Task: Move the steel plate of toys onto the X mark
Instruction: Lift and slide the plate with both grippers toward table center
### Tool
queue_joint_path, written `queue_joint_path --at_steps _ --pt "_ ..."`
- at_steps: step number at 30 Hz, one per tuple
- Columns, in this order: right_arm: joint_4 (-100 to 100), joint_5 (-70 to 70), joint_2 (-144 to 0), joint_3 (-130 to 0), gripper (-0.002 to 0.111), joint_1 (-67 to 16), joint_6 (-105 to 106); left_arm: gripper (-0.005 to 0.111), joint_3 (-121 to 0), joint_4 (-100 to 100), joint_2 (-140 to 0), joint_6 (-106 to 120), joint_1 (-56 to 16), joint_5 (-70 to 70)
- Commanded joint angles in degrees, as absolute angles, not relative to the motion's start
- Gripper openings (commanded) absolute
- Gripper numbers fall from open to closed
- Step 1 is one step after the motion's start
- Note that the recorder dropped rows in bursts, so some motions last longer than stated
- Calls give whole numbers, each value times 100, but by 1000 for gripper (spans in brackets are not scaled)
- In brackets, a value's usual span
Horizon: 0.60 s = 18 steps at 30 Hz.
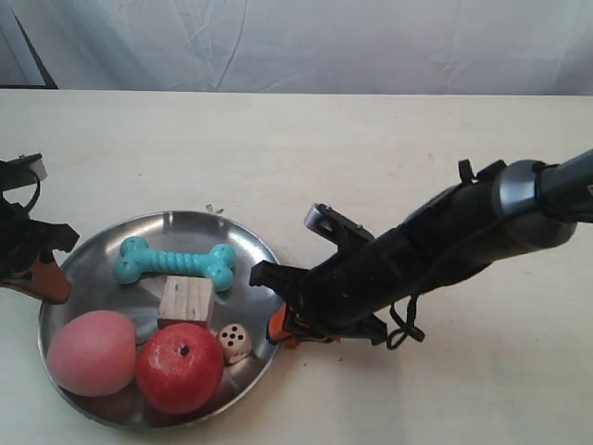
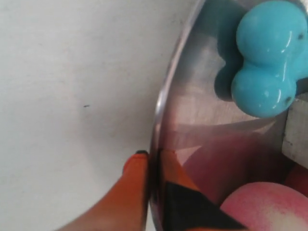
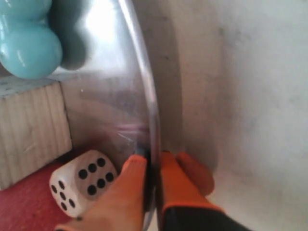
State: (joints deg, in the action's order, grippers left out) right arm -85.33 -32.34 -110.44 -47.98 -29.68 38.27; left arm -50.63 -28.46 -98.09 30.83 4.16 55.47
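The steel plate [image 1: 176, 232] lies on the cream table and holds a teal bone [image 1: 176, 262], a wooden cube [image 1: 185, 299], a white die [image 1: 234, 341], a red apple [image 1: 180, 367] and a pink ball [image 1: 91, 352]. My left gripper [image 2: 150, 161] is shut on the plate's rim [image 2: 163, 91] beside the pink ball [image 2: 269, 207]; it is the arm at the exterior view's left [image 1: 48, 281]. On the opposite rim [image 3: 144, 96], my right gripper [image 3: 151, 161] is shut next to the die [image 3: 82, 185]. A faint grey mark [image 1: 214, 209], seemingly the X, sits just beyond the plate's far rim.
The tabletop [image 1: 389, 148] stretches cream and bare behind and to the right of the plate. A white cloth backdrop [image 1: 306, 37] hangs past the table's far edge. The black right arm [image 1: 435, 250] reaches in over the table from the right.
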Motion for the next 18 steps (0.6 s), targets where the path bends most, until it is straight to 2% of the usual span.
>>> queue_joint_path --at_steps 1,11,18 --pt "-8274 -4472 -10943 -5493 -1 -2765 3583 0 -5508 -3591 -9767 2788 266 6588" --pt "-6746 -4314 -11335 -7138 -1 -1736 2609 0 -7219 -3594 -10835 2631 211 6735" --pt "-5383 -4703 -12318 -8658 -1 -1562 1371 0 -8506 -3591 -11983 2545 -147 6996"
